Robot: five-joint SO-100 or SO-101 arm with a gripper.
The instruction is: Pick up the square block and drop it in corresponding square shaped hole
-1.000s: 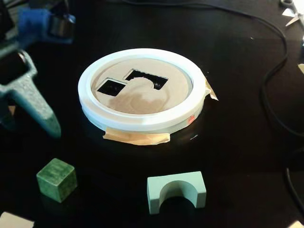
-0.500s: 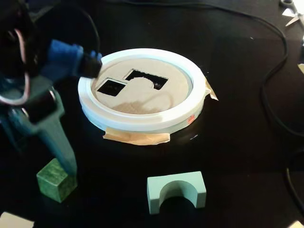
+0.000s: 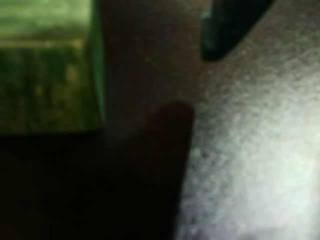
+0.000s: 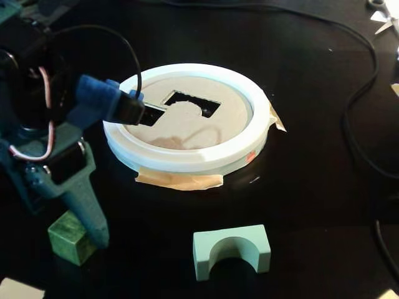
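Note:
The square block (image 4: 65, 240), a small dark green cube, rests on the black table at the lower left of the fixed view. My gripper (image 4: 67, 225) is open and low over it. One teal finger (image 4: 95, 229) stands a little off the block's right side, while the other is partly in view to the left, behind the block. In the wrist view the block (image 3: 50, 65) fills the upper left, blurred, and one dark fingertip (image 3: 225, 35) shows apart from it at the upper right. The square shaped hole (image 4: 154, 116) in the tan board (image 4: 187, 131) is partly covered by the arm's blue part.
The board has a white ring rim (image 4: 187, 161) taped to the table, with an arch-shaped cutout (image 4: 190, 103) beside the square one. A pale mint arch block (image 4: 232, 250) lies in front. A black cable (image 4: 358, 106) runs along the right. A white scrap (image 4: 19, 291) lies at the bottom left.
The arm has swung in from the upper left and come down. Its finger has moved along the block's right side and now reaches lower beside it. The block has not moved.

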